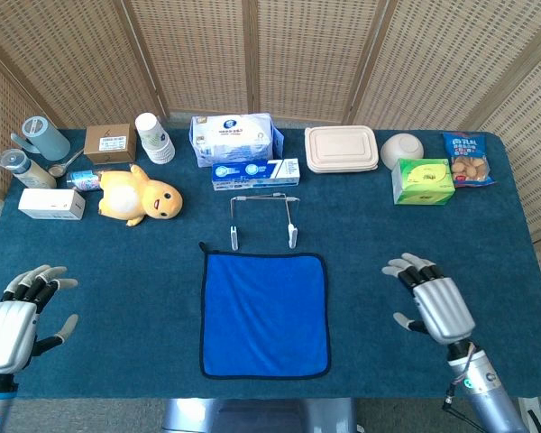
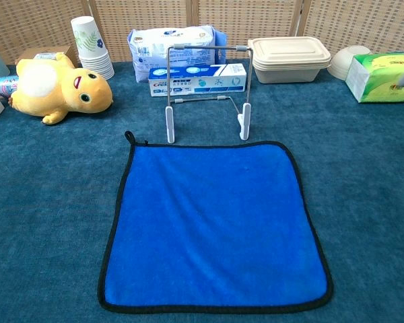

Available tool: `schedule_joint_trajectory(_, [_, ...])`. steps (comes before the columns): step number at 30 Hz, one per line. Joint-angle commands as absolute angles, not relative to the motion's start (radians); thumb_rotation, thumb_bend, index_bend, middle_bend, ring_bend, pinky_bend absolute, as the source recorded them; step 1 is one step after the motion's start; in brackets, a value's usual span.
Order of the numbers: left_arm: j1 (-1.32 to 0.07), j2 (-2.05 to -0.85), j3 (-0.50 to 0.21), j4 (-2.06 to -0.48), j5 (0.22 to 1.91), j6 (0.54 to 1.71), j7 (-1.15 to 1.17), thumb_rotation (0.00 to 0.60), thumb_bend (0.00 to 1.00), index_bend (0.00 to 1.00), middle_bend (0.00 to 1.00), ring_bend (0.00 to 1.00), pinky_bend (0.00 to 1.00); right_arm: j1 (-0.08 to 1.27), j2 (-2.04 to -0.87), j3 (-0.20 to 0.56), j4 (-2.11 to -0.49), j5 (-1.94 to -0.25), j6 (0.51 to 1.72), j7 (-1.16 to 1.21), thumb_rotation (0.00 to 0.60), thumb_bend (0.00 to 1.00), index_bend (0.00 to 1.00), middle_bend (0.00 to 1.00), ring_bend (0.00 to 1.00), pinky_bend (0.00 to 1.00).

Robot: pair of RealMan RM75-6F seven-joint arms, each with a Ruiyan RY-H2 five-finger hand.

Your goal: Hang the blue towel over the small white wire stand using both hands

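Nothing of the hanging has been done yet. The blue towel (image 1: 265,314) is seen lying flat and fully spread on the tabletop (image 1: 379,216), its far edge just in front of the feet of the white wire stand (image 1: 263,219) but not on it — the stand's top bar is bare. Neither robot hand holds anything: the left robot hand (image 1: 16,325) and the right robot hand (image 1: 433,302) are both spread and kept well apart from the towel's side edges. Grasping, lifting and draping are all judged to remain.

Counted: one towel, one stand, two hands (the right only as a sliver in the chest view), one yellow plush duck (image 1: 140,196), one stack of paper cups (image 1: 153,137), one green tissue box (image 1: 423,180).
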State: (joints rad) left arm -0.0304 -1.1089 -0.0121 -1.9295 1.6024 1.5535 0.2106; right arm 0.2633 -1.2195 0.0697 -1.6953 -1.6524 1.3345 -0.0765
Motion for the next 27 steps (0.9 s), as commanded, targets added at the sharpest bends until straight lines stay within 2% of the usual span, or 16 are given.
schedule_joint_trajectory(1, [-0.032, -1.102, -0.013, -1.938, 1.606, 1.554, 0.211, 0.600, 0.37, 0.33, 0.24, 0.20, 0.15, 0.302, -1.244, 0.063, -1.677, -1.684, 1.296, -0.075, 0.600, 0.00, 0.27, 0.26, 0.18, 0.25])
schedule_joint_trajectory(12, [-0.036, -1.067, -0.012, -1.973, 1.625, 1.555, 0.193, 0.600, 0.37, 0.32, 0.23, 0.19, 0.12, 0.404, -1.373, 0.036, -1.591, -1.753, 1.197, -0.064, 0.600, 0.00, 0.26, 0.26, 0.17, 0.25])
schedule_joint_trajectory(19, [-0.044, -1.061, -0.013, -1.974, 1.625, 1.545, 0.191, 0.600, 0.37, 0.32, 0.23, 0.19, 0.12, 0.470, -1.502, -0.002, -1.448, -1.863, 1.192, -0.038, 0.600, 0.00, 0.26, 0.26, 0.14, 0.25])
schedule_joint_trajectory(27, [-0.044, -1.064, -0.009, -1.968, 1.620, 1.539, 0.185, 0.600, 0.37, 0.32, 0.23, 0.19, 0.12, 0.522, -1.574, -0.010, -1.336, -1.885, 1.190, 0.017, 0.600, 0.00, 0.26, 0.26, 0.13, 0.22])
